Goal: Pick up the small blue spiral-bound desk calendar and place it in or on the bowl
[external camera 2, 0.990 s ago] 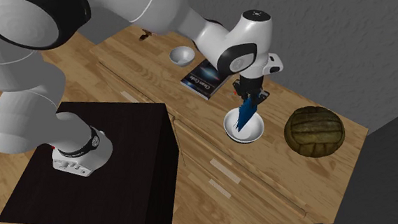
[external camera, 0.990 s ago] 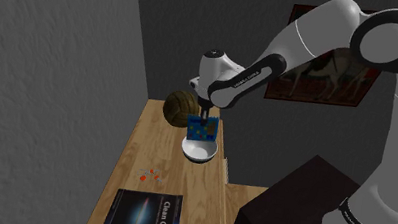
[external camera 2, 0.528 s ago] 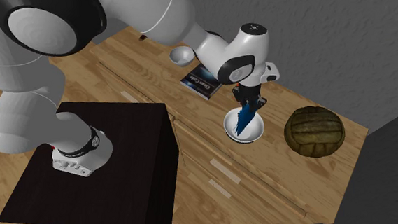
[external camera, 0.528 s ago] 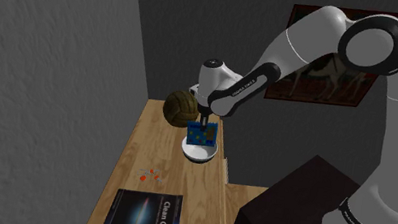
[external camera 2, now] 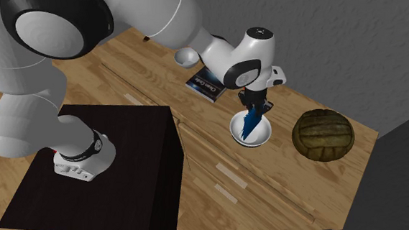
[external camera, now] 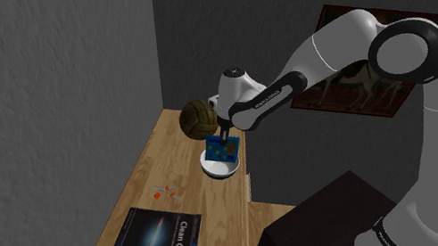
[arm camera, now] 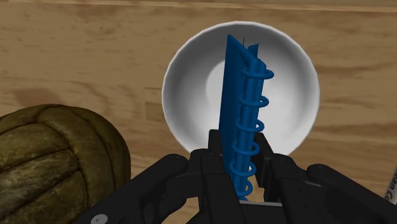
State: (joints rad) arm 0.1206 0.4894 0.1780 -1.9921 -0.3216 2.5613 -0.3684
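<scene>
Blue calendar: the spiral-bound calendar (arm camera: 236, 108) hangs on edge over the white bowl (arm camera: 181, 76), its lower edge down inside the rim; I cannot tell whether that edge touches the bowl's floor.
Grip: the black fingers (arm camera: 215, 159) are clenched on the calendar's upper edge, one on each flat face, with the wire coil running between them.
Long axis: judged from the wrist view, it runs along the wire coil and across the bowl, so close to level. In the second exterior view the calendar (external camera 2: 251, 121) shows nearly edge-on and leans a little.
Facing: in the shoulder view the calendar (external camera: 222, 149) turns a flat face, blue with yellow and green specks, towards the camera. The spiral runs along one long edge.
Setting: the bowl (external camera: 217, 171) sits on the wooden bench (external camera: 160, 167), with a brown ball (external camera: 198, 118) just beside it and a book (external camera: 158, 239) well apart.
Risk, toppling: let go as it stands, the calendar would rest on a thin edge and probably fall flat. If it falls outwards it could tip over the rim onto the bench or against the ball (external camera 2: 323, 134).
Risk, bowl: pushing lower off-centre could rock or skid the bowl (external camera 2: 266, 137), which looks light and shallow.
Risk, snag: the wire coil lies close to the fingers and might catch as they part, dragging the calendar back up.
</scene>
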